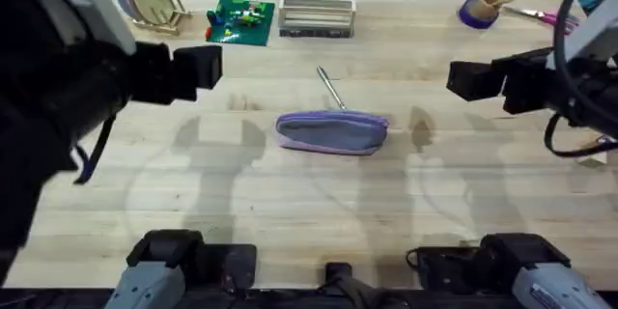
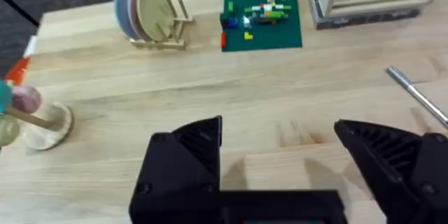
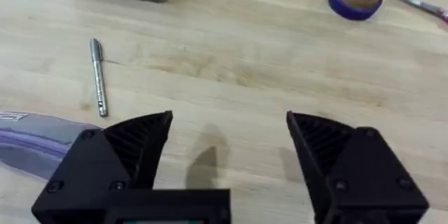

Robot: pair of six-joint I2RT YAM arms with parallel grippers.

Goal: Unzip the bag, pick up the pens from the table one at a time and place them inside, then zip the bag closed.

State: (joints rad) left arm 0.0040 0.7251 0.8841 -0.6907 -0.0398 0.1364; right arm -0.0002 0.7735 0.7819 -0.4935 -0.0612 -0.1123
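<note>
- Overhead view: the bag (image 1: 332, 133) lies near the middle of the table (image 1: 290, 212), zipper edge toward the far edge.
- Silvery pen (image 1: 331, 88) lies just beyond the bag, apparently apart from it.
- Left gripper (image 2: 278, 155) hovers with fingers spread wide, holding nothing.
- Right gripper (image 3: 229, 148) likewise gapes, empty.
- A white tag on the bag shows in the right wrist view, its writing too blurred to read.

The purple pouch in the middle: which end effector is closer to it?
Right, narrowly. The right end effector hovers up and right of the pouch; the left end effector hovers up and left, slightly farther.
</note>
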